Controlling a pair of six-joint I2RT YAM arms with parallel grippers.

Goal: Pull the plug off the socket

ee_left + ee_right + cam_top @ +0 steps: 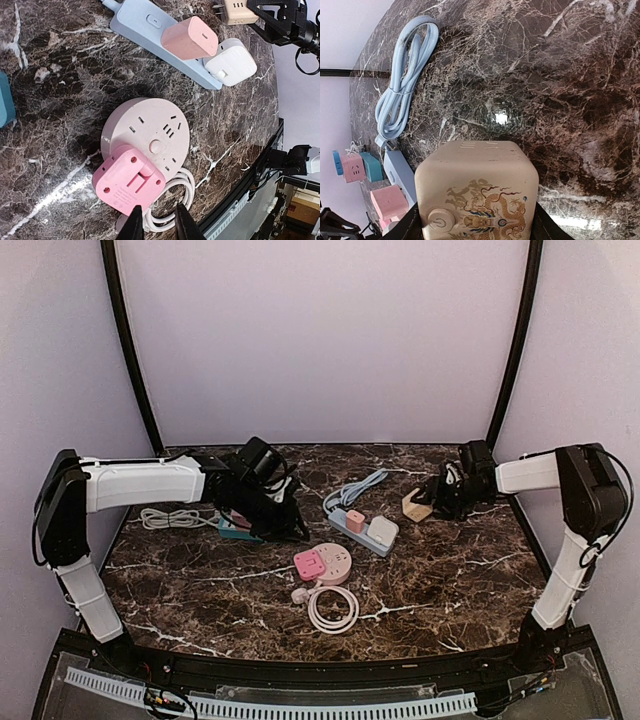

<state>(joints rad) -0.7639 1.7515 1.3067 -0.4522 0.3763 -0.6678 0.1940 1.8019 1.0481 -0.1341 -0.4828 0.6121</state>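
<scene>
A round pale-pink socket [333,562] [150,125] lies mid-table with a square pink plug [309,564] [127,181] seated on its near-left part. Its white cable [333,608] [172,197] is coiled beside it. My left gripper [292,528] [158,226] hangs above and just short of the pink plug, jaws a little apart and empty. My right gripper [432,502] [476,222] is shut on a beige cube [415,505] [477,190] with a dragon print and a power button. The cube's metal prongs show in the left wrist view [239,10].
A light-blue power strip [358,528] [145,25] carries a pink adapter [355,520] [190,37] and a white adapter [383,531] [230,62]. Its blue cable [360,488] [402,90] lies behind. A teal cube [235,530] [370,166] and a white cable [170,518] lie under the left arm.
</scene>
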